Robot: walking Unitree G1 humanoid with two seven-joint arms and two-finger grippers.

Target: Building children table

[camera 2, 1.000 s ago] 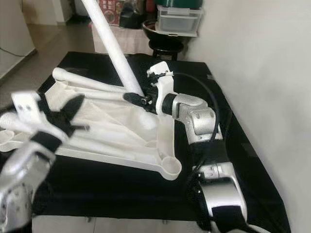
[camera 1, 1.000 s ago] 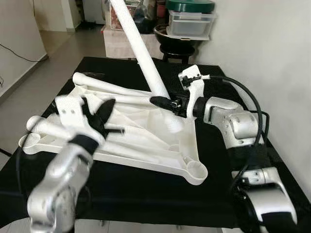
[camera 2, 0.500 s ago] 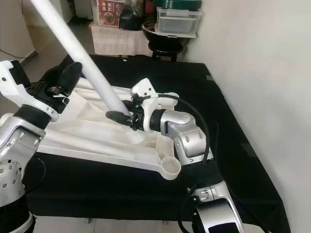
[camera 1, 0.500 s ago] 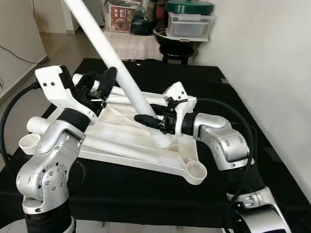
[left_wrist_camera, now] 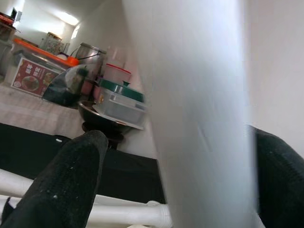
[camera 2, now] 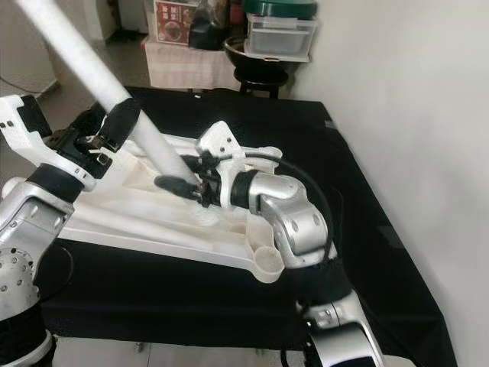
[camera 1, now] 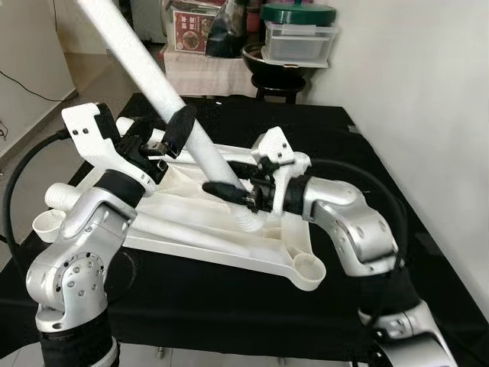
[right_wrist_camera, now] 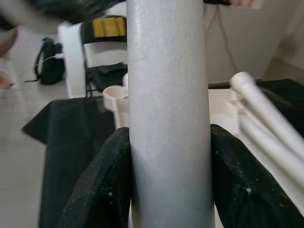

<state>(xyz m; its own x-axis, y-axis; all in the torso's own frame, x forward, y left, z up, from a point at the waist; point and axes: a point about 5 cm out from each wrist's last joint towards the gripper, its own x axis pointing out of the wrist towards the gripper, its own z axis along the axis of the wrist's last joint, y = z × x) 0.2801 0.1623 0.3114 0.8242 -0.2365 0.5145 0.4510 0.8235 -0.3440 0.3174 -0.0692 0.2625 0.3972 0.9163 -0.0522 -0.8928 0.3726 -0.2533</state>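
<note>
white table leg (camera 1: 160, 84), black fingers (right_wrist_camera: 102, 190), black tablecloth (camera 1: 344, 153)

Black table (camera 1: 344, 145) stands against a pale wall (camera 1: 428, 92) on its right side. Beyond its far edge: a dark round stool (camera 1: 279, 80) carrying a clear plastic box (camera 1: 299, 40) with a green lid (camera 1: 298, 11) stacked on top; beside it, a low surface under a pale cloth (camera 1: 200, 67) holding a red printed carton (camera 1: 191, 18) and a dark bag (camera 1: 229, 30). Grey floor (camera 1: 69, 115) runs along the left side, with a black cable (camera 1: 30, 86) lying against a white panel.
</note>
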